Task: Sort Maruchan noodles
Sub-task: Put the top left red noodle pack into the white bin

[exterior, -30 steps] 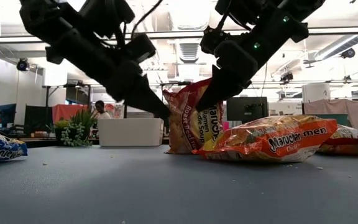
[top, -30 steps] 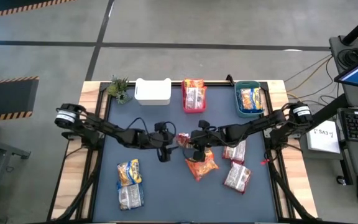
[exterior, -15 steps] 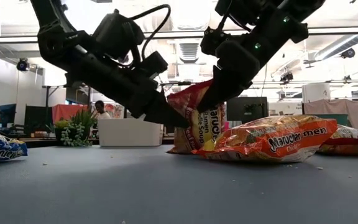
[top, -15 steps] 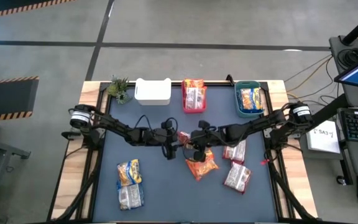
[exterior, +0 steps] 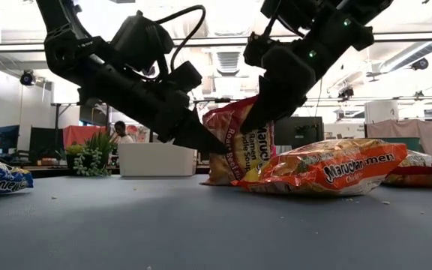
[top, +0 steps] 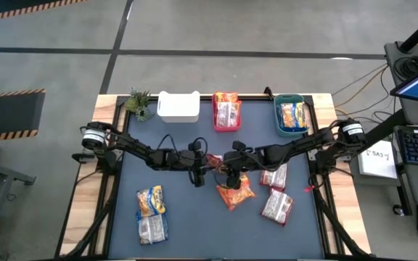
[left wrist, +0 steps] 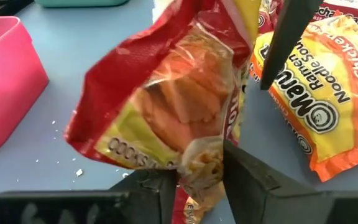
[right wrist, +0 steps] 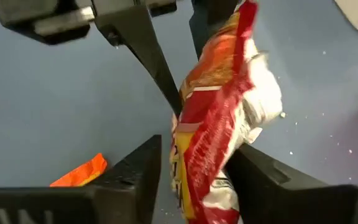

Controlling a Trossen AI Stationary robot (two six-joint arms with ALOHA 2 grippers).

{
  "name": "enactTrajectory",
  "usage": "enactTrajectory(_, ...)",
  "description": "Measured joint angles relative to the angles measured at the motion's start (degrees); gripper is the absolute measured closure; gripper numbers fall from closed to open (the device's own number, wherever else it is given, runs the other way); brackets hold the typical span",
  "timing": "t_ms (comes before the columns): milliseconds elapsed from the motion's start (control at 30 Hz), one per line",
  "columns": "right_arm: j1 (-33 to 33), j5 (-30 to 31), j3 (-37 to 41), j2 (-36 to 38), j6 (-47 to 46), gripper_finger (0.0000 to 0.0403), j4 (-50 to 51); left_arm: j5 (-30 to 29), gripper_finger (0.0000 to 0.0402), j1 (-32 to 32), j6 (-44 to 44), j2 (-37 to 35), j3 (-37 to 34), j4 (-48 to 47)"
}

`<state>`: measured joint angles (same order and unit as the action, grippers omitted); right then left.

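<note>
Nearest the front edge of the table [top: 194, 225], lying flat: two blue-and-yellow packets [top: 151, 200] at the left, one behind the other, and a silvery-red packet [top: 277, 206] at the right. A little farther back, an orange packet [top: 235, 193] flat near the middle, and a second silvery-red packet [top: 274, 176] beside it to the right.

Behind the orange packet, at mid-table, a red packet [exterior: 238, 150] held upright between both arms. Left gripper [left wrist: 199, 179] clamped on its crimped end. Right gripper [right wrist: 194, 168] astride the other end, fingers standing apart, one with a gap to the wrapper.

Along the far edge: small plant [top: 139, 104], white bin [top: 178, 109], pink bin [top: 226, 129] with a packet inside, teal bin [top: 277, 116] with a packet inside.
</note>
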<state>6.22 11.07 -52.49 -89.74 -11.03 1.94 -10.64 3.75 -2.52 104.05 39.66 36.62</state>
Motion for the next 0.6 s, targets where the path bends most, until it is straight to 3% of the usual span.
enactTrajectory(267, -0.09, 0.46, 0.00, 6.64, -0.04, 0.0191, 2.42, -0.06, 0.0325, 0.00, -1.06, -0.20, 0.00, -0.09)
enactTrajectory(600, -0.44, 2.44, -0.02, 16.36, 1.40, 0.0183, 6.44, -1.58, 0.0327, -0.22, -1.43, -5.19, -0.04, -2.82)
